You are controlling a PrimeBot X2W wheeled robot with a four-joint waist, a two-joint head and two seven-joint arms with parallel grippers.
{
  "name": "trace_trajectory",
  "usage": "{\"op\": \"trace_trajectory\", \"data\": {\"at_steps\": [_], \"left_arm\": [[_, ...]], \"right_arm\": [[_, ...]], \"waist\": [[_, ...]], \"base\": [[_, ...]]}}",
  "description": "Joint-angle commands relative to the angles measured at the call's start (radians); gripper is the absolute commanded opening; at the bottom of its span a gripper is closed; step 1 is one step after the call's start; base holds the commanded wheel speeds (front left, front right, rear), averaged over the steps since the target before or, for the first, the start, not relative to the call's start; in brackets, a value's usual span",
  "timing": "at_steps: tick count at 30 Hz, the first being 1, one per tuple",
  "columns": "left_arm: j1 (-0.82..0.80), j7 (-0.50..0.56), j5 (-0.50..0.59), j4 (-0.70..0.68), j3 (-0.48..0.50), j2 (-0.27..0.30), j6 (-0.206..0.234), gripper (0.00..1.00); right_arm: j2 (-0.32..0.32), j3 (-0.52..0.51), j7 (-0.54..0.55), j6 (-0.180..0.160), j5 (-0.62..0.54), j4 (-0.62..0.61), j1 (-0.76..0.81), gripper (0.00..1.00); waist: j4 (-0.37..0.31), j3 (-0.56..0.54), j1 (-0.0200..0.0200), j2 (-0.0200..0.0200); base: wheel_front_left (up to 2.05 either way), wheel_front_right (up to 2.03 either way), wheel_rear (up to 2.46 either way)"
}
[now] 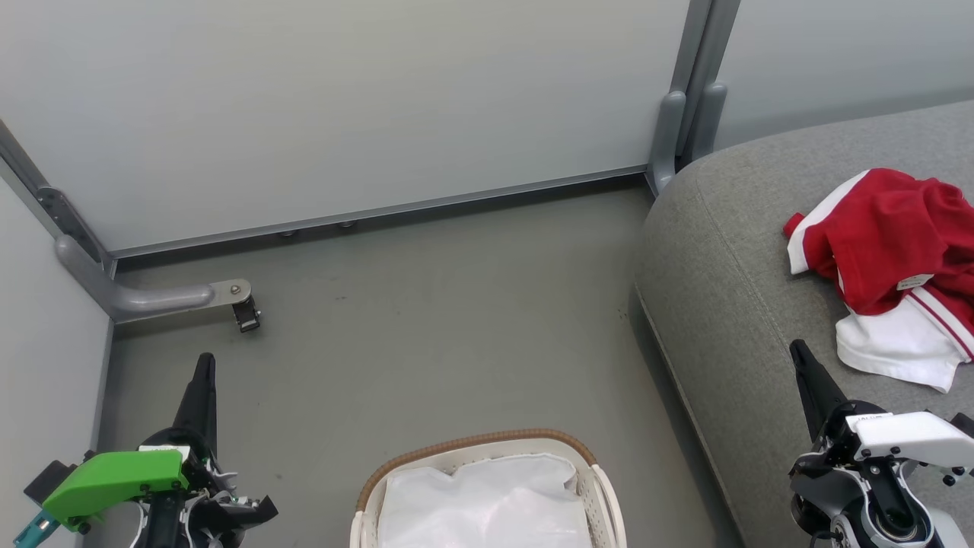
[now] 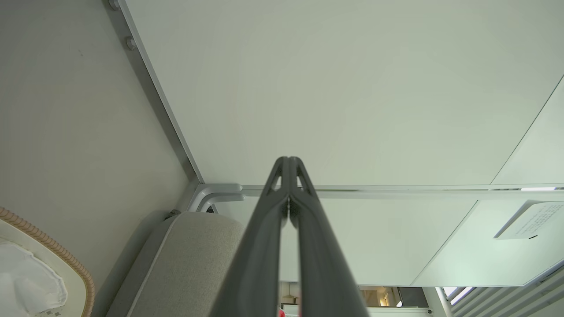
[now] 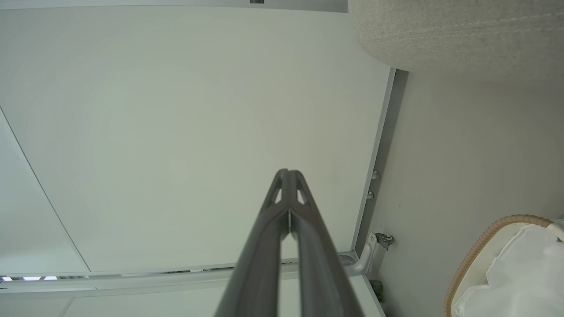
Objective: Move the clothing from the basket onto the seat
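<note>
Partition panels [image 1: 342, 99]: pale grey, metal-framed, closing the work area at the back and on the robot's left.

Floor [image 1: 426, 327]: grey and smooth, running from the panels to the furniture.

Seat [image 1: 723, 289]: large grey upholstered sofa cushion with a rounded edge and a stitched seam, on the robot's right in the head view. It stands near the basket, with a strip of floor between them.

Clothing [image 1: 890, 243]: red fabric with white trim bands and a white panel, lying crumpled in one heap on top of the seat, well inside its edge. The heap runs past the right border of the head view, so the number of garments cannot be told.

Basket [image 1: 472, 445]: small white perforated plastic tub with a brown woven-look rim, on the floor directly before the robot. The visible part of its interior holds a white liner [image 1: 487, 502] and nothing else. Its near part is cut off by the frame.

Left gripper [image 1: 204, 364]: raised over the floor to the left of the basket, fingers pressed together, holding nothing.

Right gripper [image 1: 799, 352]: over the front of the seat, near the clothing's white panel but apart from it, fingers likewise pressed together and empty.

Task status (judgement): the transfer appears not yet done. The one open item is to move the clothing from the seat into the basket
</note>
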Motion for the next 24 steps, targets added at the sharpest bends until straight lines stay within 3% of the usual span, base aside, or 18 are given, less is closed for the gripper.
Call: {"op": "trace_trajectory", "data": {"at_steps": [1,24], "left_arm": [[-0.013,0.005,-0.003,-0.003,0.002,0.007,-0.004,0.0],[-0.013,0.004,-0.003,-0.003,0.002,0.007,-0.004,0.0]], "right_arm": [[-0.005,-0.002,0.003,0.0,0.003,-0.003,0.009,0.0],[-0.005,-0.002,0.003,0.0,0.003,-0.003,0.009,0.0]], "waist": [[0.0,0.0,0.0,0.0027],[0.0,0.0,0.0,0.0027]], "base": [[0.0,0.0,0.0],[0.0,0.0,0.0]]}}
